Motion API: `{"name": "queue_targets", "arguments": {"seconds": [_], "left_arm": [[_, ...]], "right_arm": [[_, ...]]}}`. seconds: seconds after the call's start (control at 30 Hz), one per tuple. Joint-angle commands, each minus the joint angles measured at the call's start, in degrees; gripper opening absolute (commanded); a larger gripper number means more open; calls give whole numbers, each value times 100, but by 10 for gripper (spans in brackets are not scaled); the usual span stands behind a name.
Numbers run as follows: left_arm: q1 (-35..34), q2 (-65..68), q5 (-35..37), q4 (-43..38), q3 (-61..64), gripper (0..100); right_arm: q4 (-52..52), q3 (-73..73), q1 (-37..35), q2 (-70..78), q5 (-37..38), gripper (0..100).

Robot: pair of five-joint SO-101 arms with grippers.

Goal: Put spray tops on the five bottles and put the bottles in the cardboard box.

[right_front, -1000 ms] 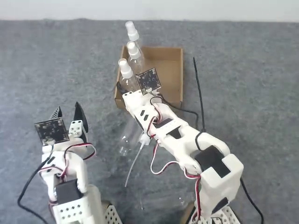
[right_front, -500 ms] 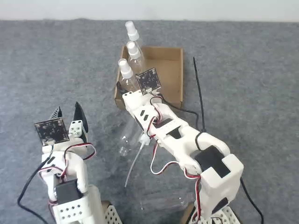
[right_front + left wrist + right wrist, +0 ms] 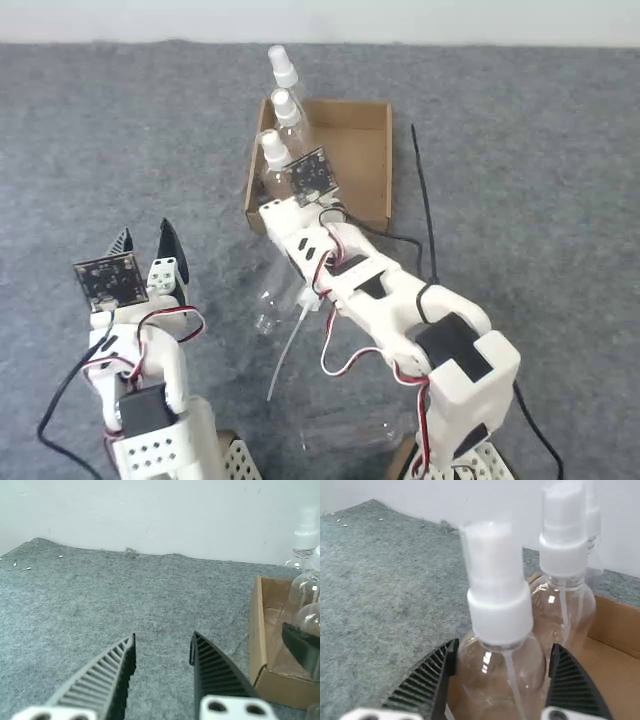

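Note:
A cardboard box point(image 3: 365, 120) stands at the far middle of the grey mat. Three clear bottles with white spray tops line its left side: the farthest point(image 3: 283, 68), the middle one point(image 3: 287, 108) and the nearest point(image 3: 271, 150). My right gripper point(image 3: 278, 185) is opening around the nearest bottle point(image 3: 496, 625), one finger on each side of its body point(image 3: 502, 661), at the box's near left corner. My left gripper point(image 3: 146, 240) stands open over bare mat at the lower left, nothing between its fingers point(image 3: 162, 647). An uncapped bottle point(image 3: 270, 290) and a loose spray top point(image 3: 298, 318) lie beside the right arm.
Another clear bottle point(image 3: 345, 430) lies at the near edge by the right arm's base. A black cable point(image 3: 424, 195) runs along the box's right side. From the left wrist, the box point(image 3: 259, 625) is off to one side with open mat before it.
My right gripper has opened around the nearest bottle along the box's left side. The left arm has not moved.

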Motion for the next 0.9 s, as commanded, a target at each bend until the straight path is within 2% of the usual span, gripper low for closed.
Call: {"name": "queue_targets", "arguments": {"seconds": [0.0, 0.13, 0.67, 0.87], "left_arm": [[-44, -97, -35, -193, -66, 166], [-44, -97, -35, -193, -66, 166], [-44, -97, -35, -193, -57, 166], [-44, -97, -35, -193, -57, 166]], "right_arm": [[136, -97, -57, -163, 114, 262], [163, -97, -57, -163, 114, 306], [180, -70, -31, -268, 141, 304], [989, 246, -31, -1112, 105, 304]]}}
